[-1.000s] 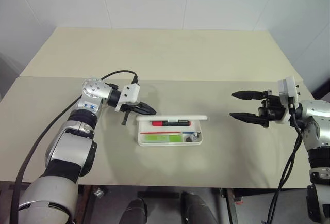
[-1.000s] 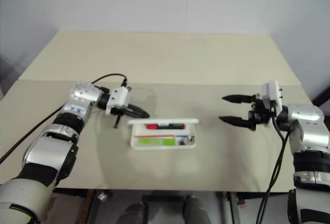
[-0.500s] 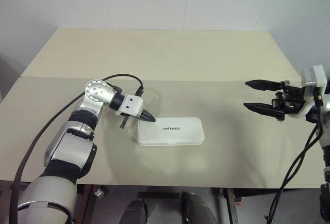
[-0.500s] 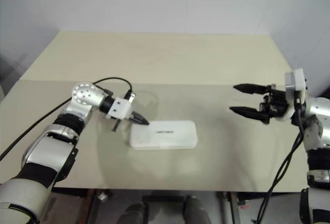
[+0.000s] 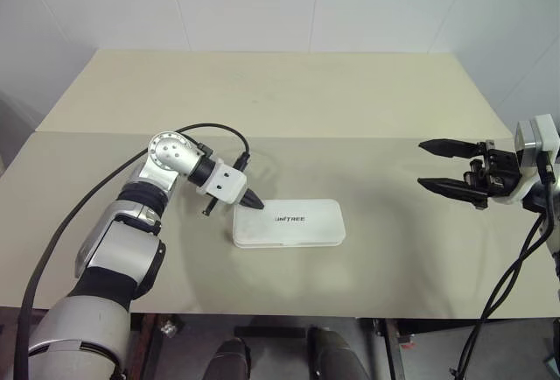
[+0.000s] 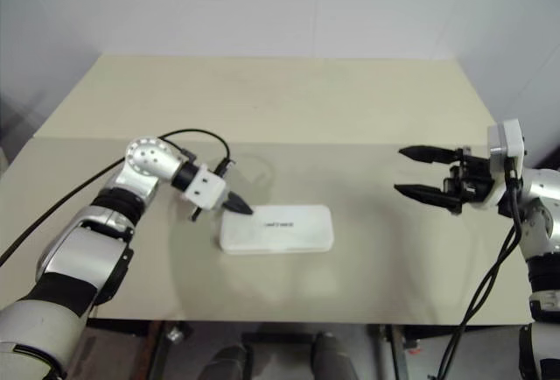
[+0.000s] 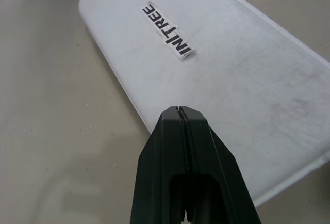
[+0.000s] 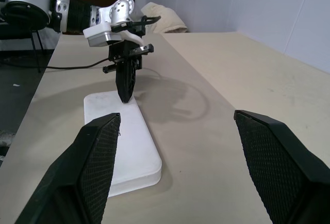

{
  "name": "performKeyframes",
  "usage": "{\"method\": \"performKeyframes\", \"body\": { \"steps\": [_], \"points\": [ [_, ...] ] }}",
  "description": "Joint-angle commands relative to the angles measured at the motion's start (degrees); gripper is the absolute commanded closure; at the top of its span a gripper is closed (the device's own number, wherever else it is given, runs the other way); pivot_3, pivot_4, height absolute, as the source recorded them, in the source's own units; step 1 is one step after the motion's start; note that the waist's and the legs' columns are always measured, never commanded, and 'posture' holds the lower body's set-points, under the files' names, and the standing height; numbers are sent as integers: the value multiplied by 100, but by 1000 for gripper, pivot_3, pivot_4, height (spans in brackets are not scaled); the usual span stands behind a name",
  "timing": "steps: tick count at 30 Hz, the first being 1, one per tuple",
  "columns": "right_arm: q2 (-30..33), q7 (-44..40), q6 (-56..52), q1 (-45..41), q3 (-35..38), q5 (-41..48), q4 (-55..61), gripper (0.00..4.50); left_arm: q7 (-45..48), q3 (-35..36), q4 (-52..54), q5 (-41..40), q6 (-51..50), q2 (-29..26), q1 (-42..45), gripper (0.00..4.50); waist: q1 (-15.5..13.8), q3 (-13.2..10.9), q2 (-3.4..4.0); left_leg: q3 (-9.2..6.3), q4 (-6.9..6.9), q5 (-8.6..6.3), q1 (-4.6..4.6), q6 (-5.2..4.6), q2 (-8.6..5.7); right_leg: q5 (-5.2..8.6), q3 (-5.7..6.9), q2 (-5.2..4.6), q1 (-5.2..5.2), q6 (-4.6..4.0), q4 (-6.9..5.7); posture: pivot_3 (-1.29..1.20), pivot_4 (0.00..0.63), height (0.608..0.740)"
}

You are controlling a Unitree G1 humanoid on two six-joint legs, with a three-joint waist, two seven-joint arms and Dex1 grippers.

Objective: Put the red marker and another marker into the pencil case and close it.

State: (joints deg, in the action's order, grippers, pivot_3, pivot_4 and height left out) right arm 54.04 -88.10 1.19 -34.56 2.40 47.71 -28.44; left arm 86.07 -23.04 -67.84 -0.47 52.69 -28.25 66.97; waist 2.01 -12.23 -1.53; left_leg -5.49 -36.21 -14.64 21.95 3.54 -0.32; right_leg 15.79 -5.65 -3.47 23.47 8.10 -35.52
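Pencil case point(image 5: 289, 222): white hard plastic, rounded rectangle, lid down and lying flat on the beige table point(image 5: 280, 100), long side running left to right. Small dark lettering point(image 7: 167, 30) on a paper label near the middle of the lid. Markers not to be seen with the lid closed.

Left gripper point(image 5: 253, 202): two black fingers pressed together to a single point, nothing between them. Tip at the case's rear left corner, pointing down and to the right onto the lid; touching the lid or a hair above it, cannot tell which. In the left wrist view, closed fingertips point(image 7: 178, 118) over the lid just inside its long edge, label farther along the lid from the tip. In the right wrist view, same gripper point(image 8: 125, 92) standing steeply over the far end of the case. Black cable point(image 5: 206, 130) looping from the wrist back behind the case.

Right gripper point(image 5: 437, 165): fingers spread wide, empty, held level above the table and pointing toward the case. Well apart from the case, off its right end. In the right wrist view, textured finger pads point(image 8: 100, 157) framing the case's near end with clear table between.
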Motion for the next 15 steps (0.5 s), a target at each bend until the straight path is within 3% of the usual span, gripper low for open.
{"method": "performKeyframes", "body": {
  "steps": [1,10,15],
  "points": [
    [-12,-440,178,-71,-3,1,67,0,574,-140,-172,366,-34,34,-192,4478,5,0,1,0,0,0,-2,0,0,0,0,0,-1,0,0,0,150,740],
    [-295,-440,131,-80,86,-198,171,0,325,1267,292,-848,-1191,127,-361,4478,4,-3,-2,-3,-8,3,16,-5,0,-1,0,1,16,1,-9,0,150,740],
    [-381,-440,78,-237,76,-313,91,0,311,1963,1250,-1596,-2024,25,-922,4478,-1,-3,-1,-6,-2,3,22,-4,0,1,1,-1,23,3,-10,0,150,740]
  ]
}}
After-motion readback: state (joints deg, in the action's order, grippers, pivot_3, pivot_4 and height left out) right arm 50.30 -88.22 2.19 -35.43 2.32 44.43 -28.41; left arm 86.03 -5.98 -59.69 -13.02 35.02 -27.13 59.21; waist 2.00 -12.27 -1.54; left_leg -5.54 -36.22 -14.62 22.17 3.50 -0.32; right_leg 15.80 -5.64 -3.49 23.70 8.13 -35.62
